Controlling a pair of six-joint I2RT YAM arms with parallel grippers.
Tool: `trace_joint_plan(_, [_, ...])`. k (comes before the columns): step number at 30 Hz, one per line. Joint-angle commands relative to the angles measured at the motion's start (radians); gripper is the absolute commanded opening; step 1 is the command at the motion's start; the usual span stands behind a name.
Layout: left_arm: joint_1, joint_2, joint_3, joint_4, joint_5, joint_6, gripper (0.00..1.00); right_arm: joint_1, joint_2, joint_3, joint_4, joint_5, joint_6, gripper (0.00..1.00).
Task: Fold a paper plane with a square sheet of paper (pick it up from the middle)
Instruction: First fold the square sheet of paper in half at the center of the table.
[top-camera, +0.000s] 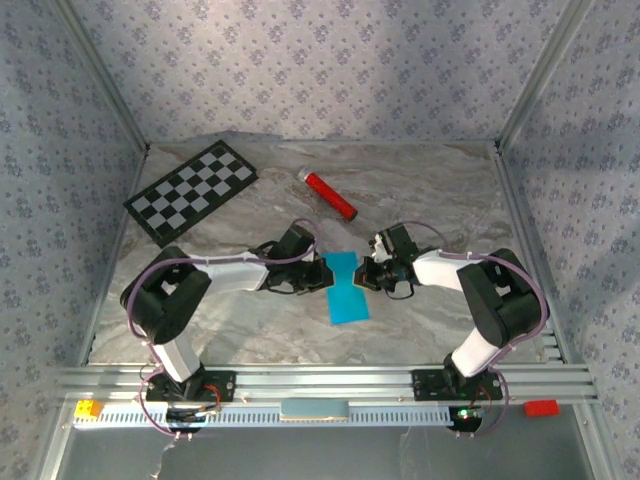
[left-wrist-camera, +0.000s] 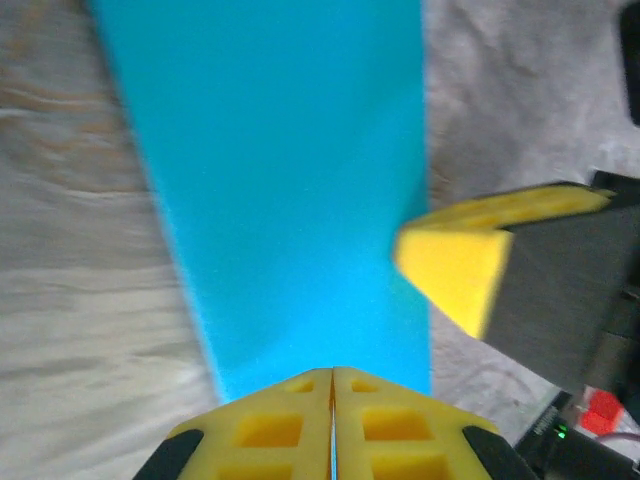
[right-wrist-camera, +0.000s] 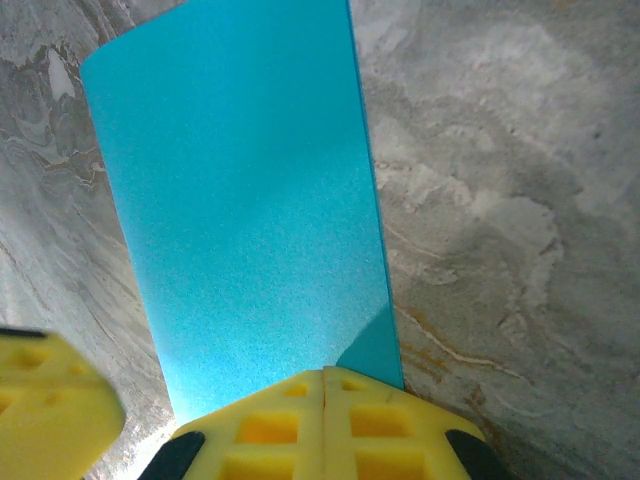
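**Near to far from the arm bases.** The square sheet of paper (top-camera: 348, 295), showing here as a cyan strip, lies on the marble table (top-camera: 430, 190) with its long axis running away from the bases. The left gripper (top-camera: 322, 270) meets the sheet at its left edge and the right gripper (top-camera: 368, 272) at its right edge, both equally near. Each is shut over the paper's margin. The left gripper is likely sliding along its edge. Beyond the sheet lie a red cylinder (top-camera: 331, 196) and, further left, a checkerboard (top-camera: 192, 190). Patterned walls (top-camera: 320, 70) enclose the space.
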Motion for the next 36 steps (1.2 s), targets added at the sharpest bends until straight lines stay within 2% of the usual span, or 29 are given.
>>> trace_joint_plan(1, [-0.035, -0.011, -0.020, 0.037, 0.015, -0.044, 0.08, -0.004, 0.038, -0.059, -0.156, 0.135, -0.021, 0.00])
trace_joint_plan(6, [-0.060, 0.044, -0.093, 0.128, 0.014, -0.093, 0.07, -0.004, 0.033, -0.060, -0.158, 0.137, -0.023, 0.00])
trace_joint_plan(10, [-0.068, 0.042, -0.136, 0.113, -0.016, -0.099, 0.06, -0.005, 0.028, -0.069, -0.155, 0.140, -0.020, 0.00])
trace_joint_plan(17, [-0.083, -0.060, -0.093, -0.035, -0.060, -0.050, 0.09, -0.005, 0.020, -0.068, -0.154, 0.137, -0.019, 0.00])
trace_joint_plan(22, [-0.108, -0.087, -0.044, -0.061, -0.033, -0.030, 0.10, -0.005, 0.017, -0.066, -0.153, 0.135, -0.016, 0.00])
trace_joint_plan(28, [-0.157, -0.036, -0.055, -0.024, -0.027, -0.053, 0.09, -0.004, 0.017, -0.071, -0.150, 0.139, -0.013, 0.00])
trace_joint_plan(36, [-0.221, 0.026, -0.148, 0.026, -0.050, -0.087, 0.07, -0.005, 0.022, -0.074, -0.152, 0.140, -0.016, 0.00])
